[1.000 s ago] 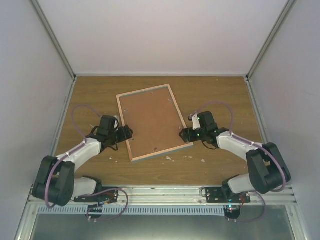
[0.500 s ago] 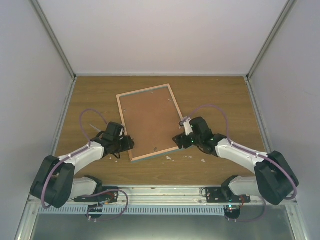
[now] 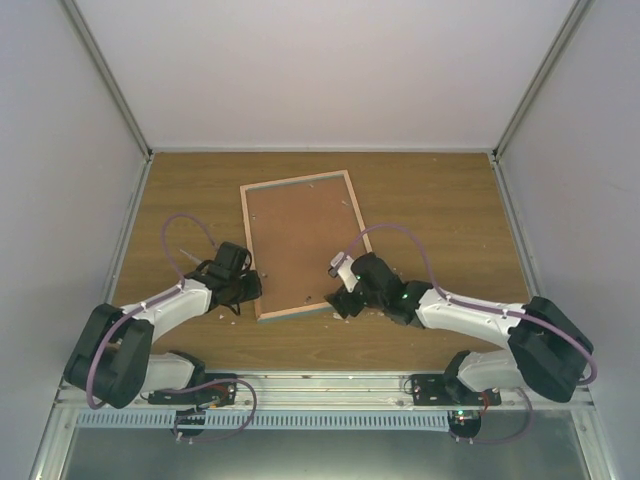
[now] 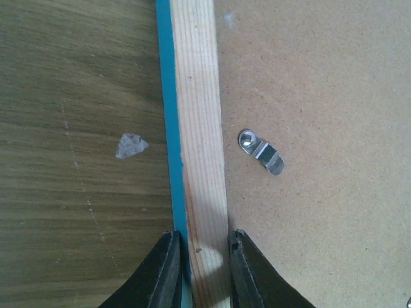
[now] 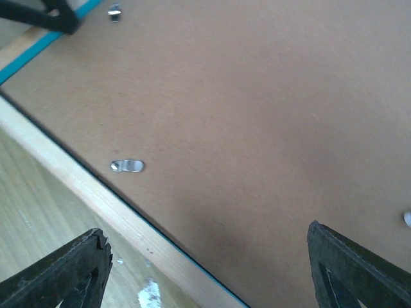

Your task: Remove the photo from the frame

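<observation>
You cannot see the photo: the one thin turquoise rectangular frame (image 3: 300, 245) lies face down on the wooden table (image 3: 440, 200), brown fibreboard up. Your left gripper (image 4: 202, 242) pinches its pale rim; your right gripper (image 5: 205, 239) hangs wide open.

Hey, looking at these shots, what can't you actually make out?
The photo: in no view; the frame lies back up and its board covers it.
The left gripper, left wrist view: only fingertips show, pinching the frame; the bottom edge cuts off the rest.
The clips: in the top view too small to tell how they are turned.
A pale thing, right wrist view: cut off by the right edge.
</observation>
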Controlling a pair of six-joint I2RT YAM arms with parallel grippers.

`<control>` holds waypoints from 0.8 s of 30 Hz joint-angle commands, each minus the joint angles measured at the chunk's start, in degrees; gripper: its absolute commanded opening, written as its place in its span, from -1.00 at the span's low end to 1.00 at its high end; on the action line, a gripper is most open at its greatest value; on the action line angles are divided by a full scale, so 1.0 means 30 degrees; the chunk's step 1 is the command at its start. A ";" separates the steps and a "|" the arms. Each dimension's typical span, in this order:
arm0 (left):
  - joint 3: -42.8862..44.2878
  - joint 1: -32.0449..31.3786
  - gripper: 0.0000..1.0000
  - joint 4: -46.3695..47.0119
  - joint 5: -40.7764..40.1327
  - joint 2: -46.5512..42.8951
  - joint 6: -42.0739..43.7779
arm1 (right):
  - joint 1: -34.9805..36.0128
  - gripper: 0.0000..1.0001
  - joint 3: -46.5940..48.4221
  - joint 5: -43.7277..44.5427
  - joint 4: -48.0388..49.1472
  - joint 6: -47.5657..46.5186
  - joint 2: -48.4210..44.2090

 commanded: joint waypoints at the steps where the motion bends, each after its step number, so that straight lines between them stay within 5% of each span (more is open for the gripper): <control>1: 0.1106 -0.0123 -0.92 0.0347 -0.0588 0.0076 0.0908 | 0.1774 0.68 0.0036 0.1497 0.1853 -0.1552 0.0264; 14: 0.2499 -0.0100 -0.99 -0.0175 -0.1229 -0.0462 0.1307 | 0.7728 0.74 -0.0118 0.8308 0.4056 -0.6483 0.2934; 24: 0.3278 -0.0078 -1.00 -0.0729 -0.0866 -0.1054 0.1510 | 0.8719 0.74 -0.0081 1.1892 0.6195 -0.7702 0.5011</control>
